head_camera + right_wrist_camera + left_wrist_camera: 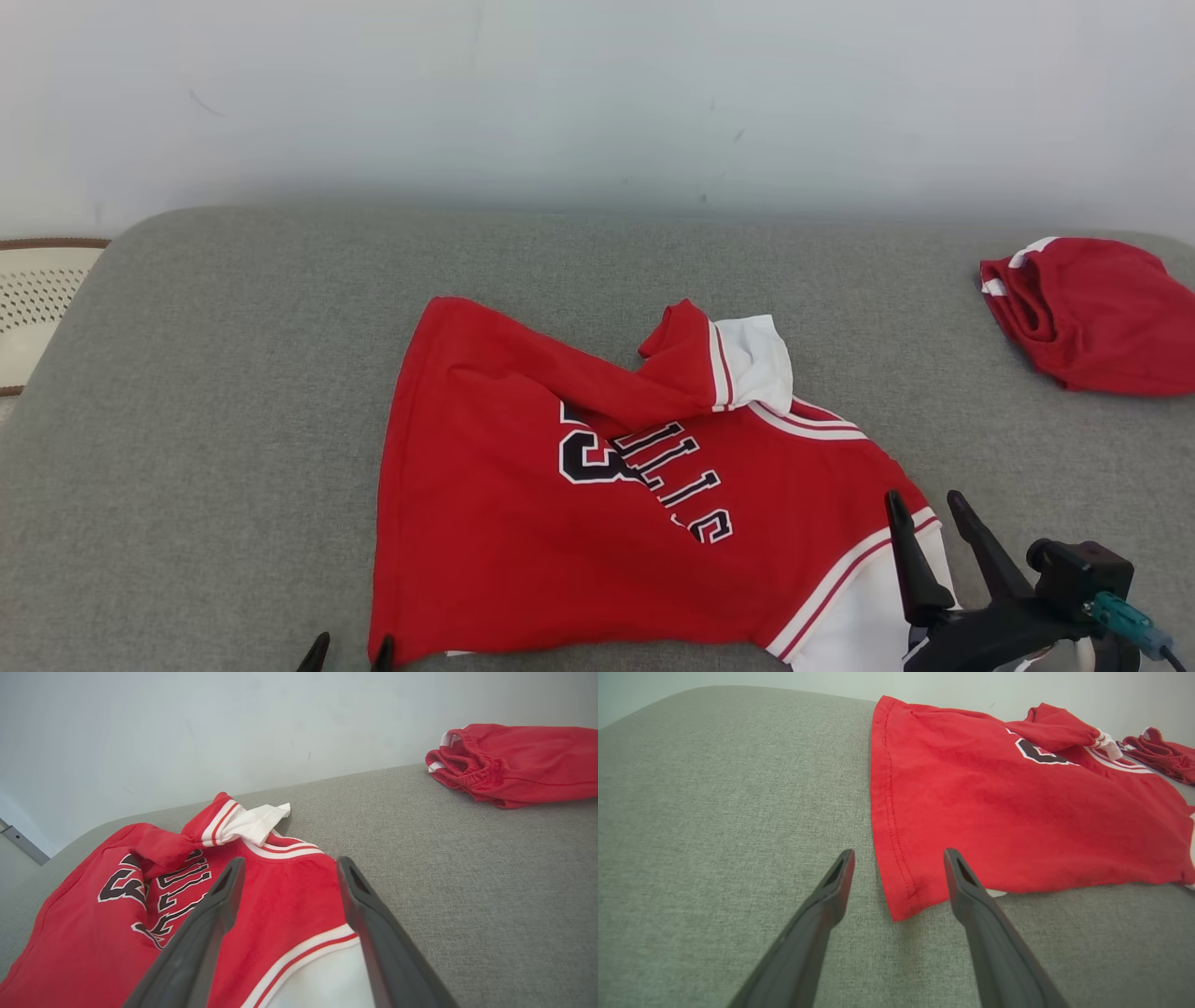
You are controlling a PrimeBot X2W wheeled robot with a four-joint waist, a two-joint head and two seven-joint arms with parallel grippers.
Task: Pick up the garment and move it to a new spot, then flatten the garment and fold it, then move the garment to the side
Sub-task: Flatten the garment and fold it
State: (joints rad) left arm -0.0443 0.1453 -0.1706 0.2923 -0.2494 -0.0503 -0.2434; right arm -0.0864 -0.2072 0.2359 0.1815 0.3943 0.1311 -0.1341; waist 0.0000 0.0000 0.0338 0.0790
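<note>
Lying rumpled on the grey cushion (233, 392), the red garment (523, 532) has its near hem corner inside the spread, empty left hand (899, 854). The right hand (924, 497), also spread, hovers over its white sleeve (864, 630). Open cushion stretches leftward; a red bundle (1102, 317) sits far right.

Grey woven fabric worktop (233, 392) spans the middle and lower frame, with a rounded corner at upper left. Red bundled cloth (1092, 313), white trim and gathered waistband, lies on it at the right edge, upper half. Pale wall (597, 93) runs across the top, with a few dark scuffs. Cream perforated object (37, 299), brown rim, sits at the left edge beyond the worktop. Right wrist view: grey metal strip (18, 842), far left.
</note>
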